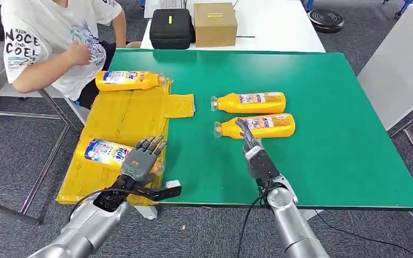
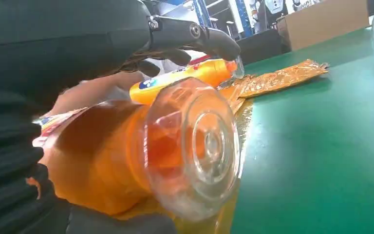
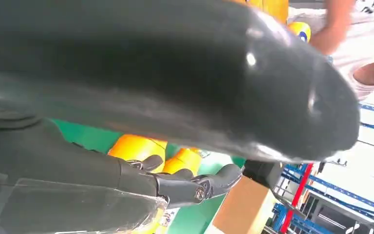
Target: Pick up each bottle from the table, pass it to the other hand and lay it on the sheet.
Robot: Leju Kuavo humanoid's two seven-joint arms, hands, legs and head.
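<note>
Four orange bottles with clear caps and blue and white labels lie on their sides. On the left, a yellow crinkly sheet [image 1: 119, 115] covers the left edge of the green worktop [image 1: 328, 140]. The near-left bottle [image 1: 105, 152] lies on the near part of the sheet, and the left robot hand [image 1: 142, 159] is moving at its right end with its fingers open; in the left wrist view the clear bottom of this bottle [image 2: 195, 146] is close up. The far-left bottle [image 1: 127, 80] lies across the far end of the sheet. Just beyond it a person in a white printed shirt [image 1: 48, 37] sits by the worktop's far left corner. In the middle of the green worktop, two more bottles lie side by side, the farther middle bottle [image 1: 251, 102] and the nearer middle bottle [image 1: 258, 127]. The right robot hand [image 1: 250, 144] reaches up to the nearer one, its open fingers above it, not touching it. Behind the green worktop stands a white table [image 1: 279, 27] with a black case [image 1: 171, 28] and a brown box [image 1: 215, 23]. The floor [image 1: 16, 145] is grey carpet.
</note>
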